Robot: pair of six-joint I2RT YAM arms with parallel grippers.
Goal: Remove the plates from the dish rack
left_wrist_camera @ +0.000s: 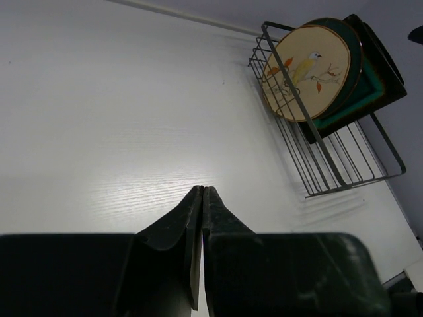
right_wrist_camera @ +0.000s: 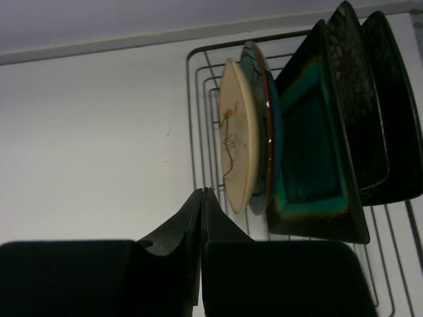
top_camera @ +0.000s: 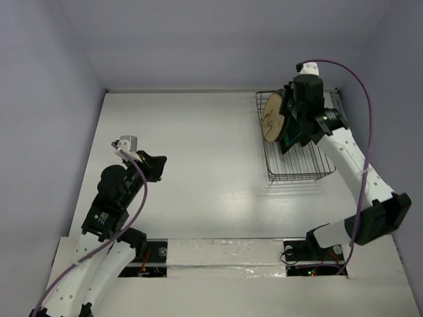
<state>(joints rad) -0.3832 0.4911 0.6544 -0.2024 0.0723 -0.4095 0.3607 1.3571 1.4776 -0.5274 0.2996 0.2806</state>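
The dish rack (top_camera: 299,166) is parked at the far right corner of the white table (top_camera: 198,145), and all the plates are stood on edge in it, bunched up at its far end. In the right wrist view they're lined up like this: the round cream plate (right_wrist_camera: 236,139) with the little bird-and-branch drawing is at the front, the round teal plate (right_wrist_camera: 269,155) is tucked right behind it, then the square teal plate (right_wrist_camera: 310,158), then two black plates (right_wrist_camera: 360,105) at the back. All of them are leaned a bit, one against the next.

The right gripper (right_wrist_camera: 201,197) is held up over the rack by the plates, fingers pressed flat together with nothing pinched between them. Its tips are seen just beside the cream plate's edge with a sliver of table showing in between, so no contact is made there.

The left gripper (left_wrist_camera: 202,193) is closed up tight too, nothing held, and it's kept over bare table on the left side, well apart from the rack, with the rack caught in the top right of its camera.
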